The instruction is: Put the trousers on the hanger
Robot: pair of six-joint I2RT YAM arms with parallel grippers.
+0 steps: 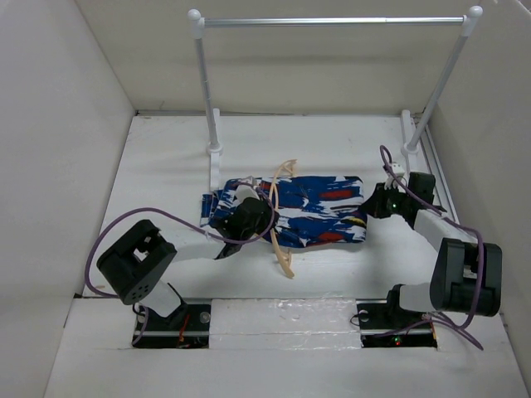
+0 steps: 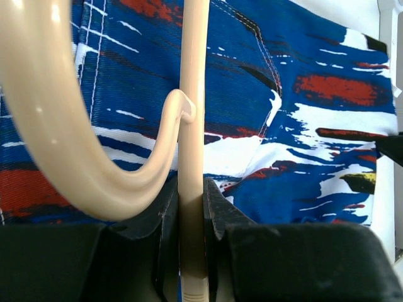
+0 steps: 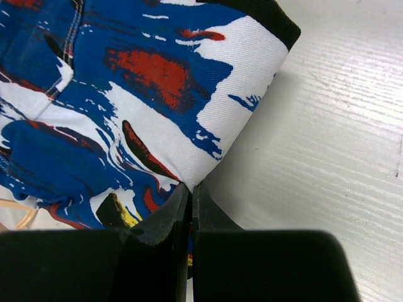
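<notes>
At centre-left of the top view we saw the left gripper (image 1: pixel 249 217) down on the middle of the folded soft-fabric trousers (image 1: pixel 323 207) w/ the busy blue, white & red print. Its wrist view showed the jaws clamped tight on a straight bar of the thin, light-tan curved hanger (image 2: pixel 192 94). The hook curled off to the left of that bar, w/ the printed fabric right behind. From above, the hanger ran top to bottom across the trousers' middle, its lower tip sticking out onto the white table (image 1: pixel 332 141). The trousers lay flat mid-frame. The silver rail on white posts (image 1: pixel 332 21) stood above them in the frame. At centre-right, the right gripper (image 1: pixel 377 201) sat at the trousers' right edge. Its wrist cam showed the jaws pressed together, pinching that edge's fold.
</notes>
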